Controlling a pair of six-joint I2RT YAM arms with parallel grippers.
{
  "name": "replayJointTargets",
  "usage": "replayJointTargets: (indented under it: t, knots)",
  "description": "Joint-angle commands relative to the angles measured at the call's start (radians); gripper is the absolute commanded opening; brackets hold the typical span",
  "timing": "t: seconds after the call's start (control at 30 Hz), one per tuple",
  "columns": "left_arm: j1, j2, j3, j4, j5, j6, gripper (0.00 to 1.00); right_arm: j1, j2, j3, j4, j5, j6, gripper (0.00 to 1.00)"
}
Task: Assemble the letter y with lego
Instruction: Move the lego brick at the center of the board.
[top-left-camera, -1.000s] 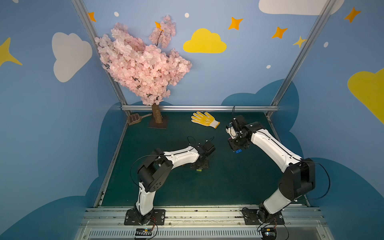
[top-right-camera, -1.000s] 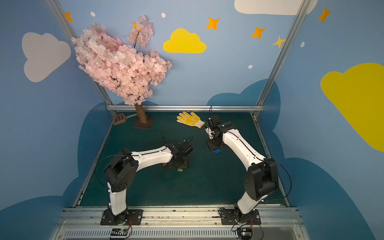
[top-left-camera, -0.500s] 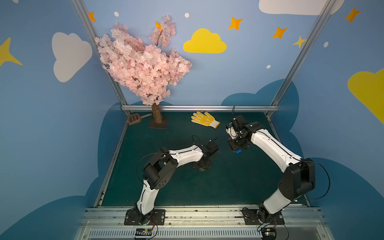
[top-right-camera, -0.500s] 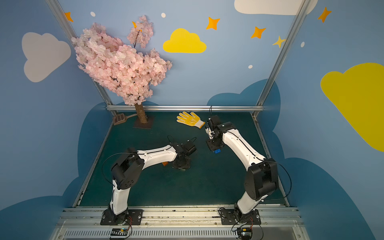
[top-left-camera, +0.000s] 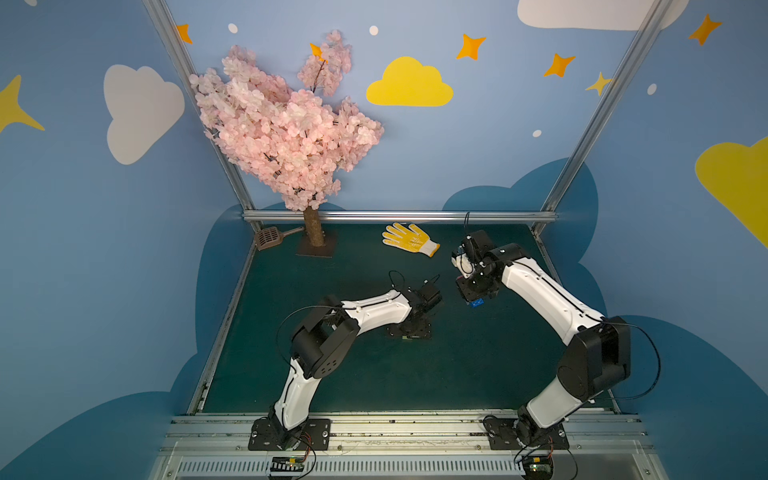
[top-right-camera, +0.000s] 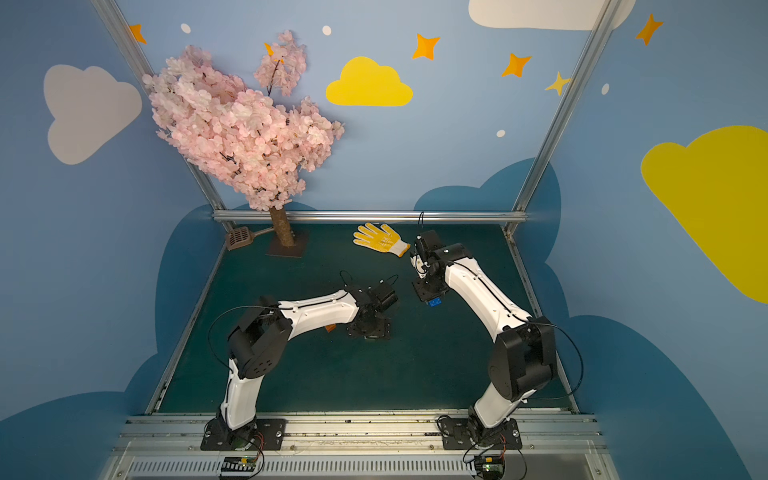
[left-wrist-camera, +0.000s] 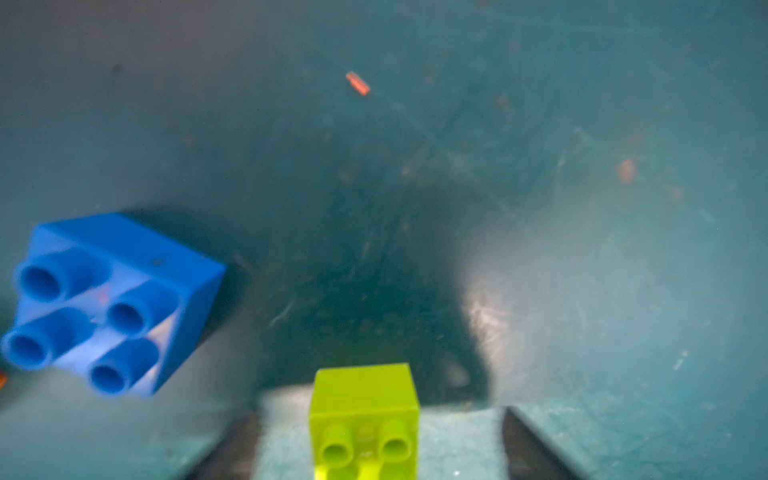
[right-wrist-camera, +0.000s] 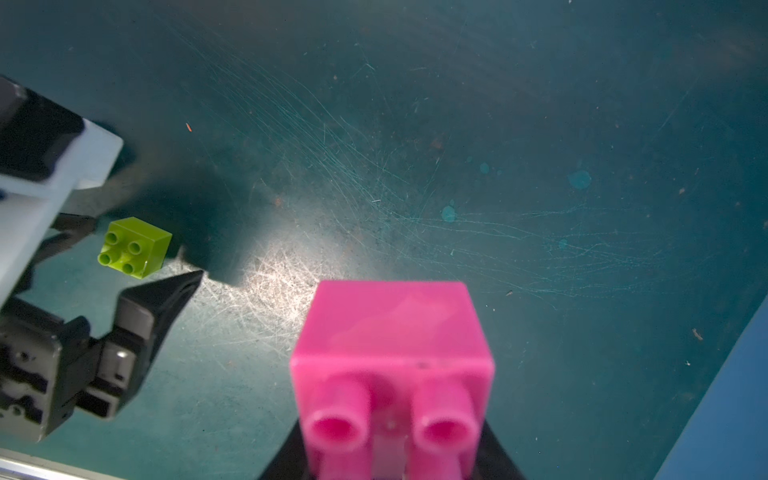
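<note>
Lego bricks, 5 in view, none joined as the letter y.

Item 1: lime green brick (left-wrist-camera: 363, 409), lying on the green mat (right-wrist-camera: 540, 124) between the fingers of the left pincer (top-left-camera: 409, 331), with a gap on each side. That pincer stands wide and grips nothing.

Item 2: dark blue brick (left-wrist-camera: 112, 299), on the mat just beside the left pincer, apart from the green one.

Item 3: orange brick (top-right-camera: 330, 328), behind the left pincer, beside its forearm.

Item 4: pink brick (right-wrist-camera: 390, 332), clamped in the right pincer (top-left-camera: 473, 295).

Item 5: second blue brick (top-left-camera: 477, 304), at the right pincer's tip; whether it is held cannot be told.

Change over 1 second: the left elbow sits nearer the middle, the left pincer has moved a little to the right, and the right arm is unmoved.
</note>
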Motion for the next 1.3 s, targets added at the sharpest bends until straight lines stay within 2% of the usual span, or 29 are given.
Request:
replayJointTargets:
  t: [0.0, 0.1, 0.2, 0.33, 0.43, 0.6, 0.8, 1.27]
  knots:
    - [0.018, -0.096, 0.005, -0.064, -0.04, -0.002, 1.0, 0.026, -0.033, -0.001, 0.02, -0.044, -0.037, 0.08]
    - [0.083, -0.211, -0.037, -0.071, -0.033, 0.002, 1.0, 0.072, -0.007, 0.005, 0.025, -0.11, -0.104, 0.07]
    - [0.218, -0.346, -0.12, -0.057, 0.019, 0.032, 1.0, 0.144, 0.042, 0.015, 0.027, -0.109, -0.17, 0.06]
    - [0.404, -0.475, -0.187, -0.051, -0.014, 0.151, 1.0, 0.216, 0.116, 0.044, 0.036, -0.125, -0.251, 0.05]
    - [0.538, -0.503, -0.181, -0.073, 0.029, 0.229, 1.0, 0.273, 0.161, 0.046, 0.055, -0.124, -0.333, 0.04]
    - [0.693, -0.488, -0.164, -0.061, 0.122, 0.306, 1.0, 0.371, 0.242, 0.064, 0.07, -0.063, -0.438, 0.03]
    - [0.76, -0.421, -0.146, -0.064, 0.187, 0.367, 1.0, 0.447, 0.285, 0.064, 0.108, -0.039, -0.515, 0.02]
    - [0.815, -0.432, -0.169, -0.051, 0.217, 0.364, 1.0, 0.448, 0.361, 0.074, 0.099, -0.042, -0.594, 0.02]
